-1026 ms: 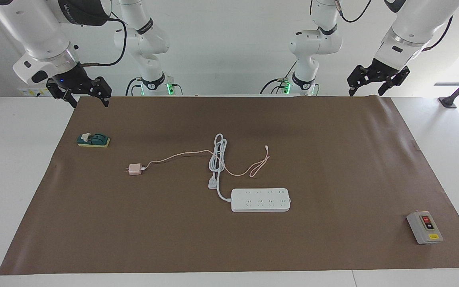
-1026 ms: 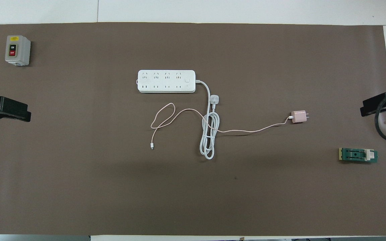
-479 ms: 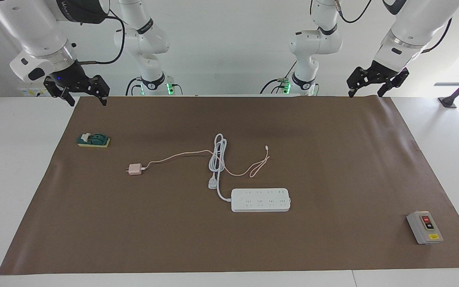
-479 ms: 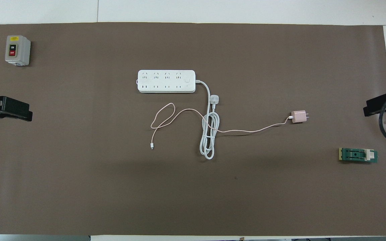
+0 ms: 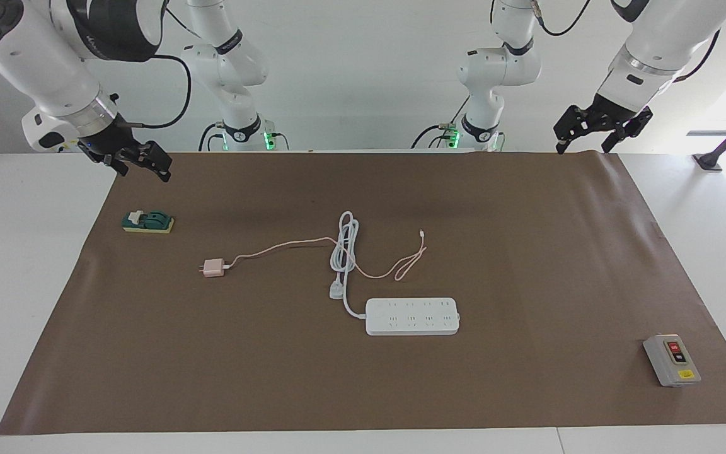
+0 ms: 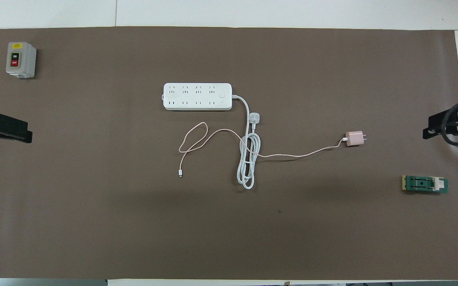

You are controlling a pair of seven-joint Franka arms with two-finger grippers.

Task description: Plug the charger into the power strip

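Facing view: charger (image 5: pixel 214 268) lies unplugged on the surface, nearer the robots than the power strip (image 5: pixel 412 316), toward the right arm's end. Left gripper (image 5: pixel 592 137) and right gripper (image 5: pixel 141 166) hang empty, fingers spread.
Overhead view: charger (image 6: pixel 354 138) well apart from power strip (image 6: pixel 197 96); pink cable crosses the strip's coiled cord.

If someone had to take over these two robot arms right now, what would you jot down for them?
Left gripper: open, empty, raised over the mat's edge at the left arm's end.
Right gripper: open, empty, raised above the green switch block.
Charger: lying on the mat, unplugged, cable trailing across the strip's coiled cord.
Power strip: mid-table, farther from the robots, sockets up.
Done: nothing.
Left: grasp charger, plug it in.
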